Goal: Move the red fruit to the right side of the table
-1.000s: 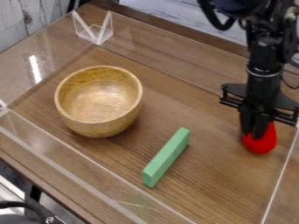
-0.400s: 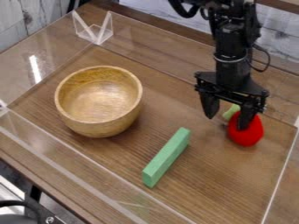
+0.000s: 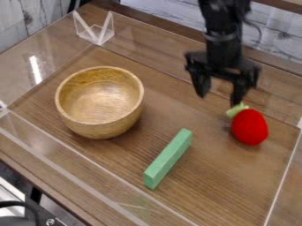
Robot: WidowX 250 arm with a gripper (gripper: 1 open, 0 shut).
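Observation:
The red fruit (image 3: 249, 127), a matte strawberry-like toy with a green leafy top, lies on the table (image 3: 224, 177) near its right edge. My gripper (image 3: 221, 86) hangs up and to the left of it, pointing down, its jaws open and empty. One fingertip is still close to the fruit's leafy top.
A wooden bowl (image 3: 101, 101) stands at the left-centre. A long green block (image 3: 169, 158) lies diagonally in front. Low clear acrylic walls (image 3: 284, 181) edge the tabletop, and a clear folded stand (image 3: 94, 29) sits at the back left.
The gripper let go of the red fruit, opened, then rose and moved left away from it. The fruit now lies free on the table.

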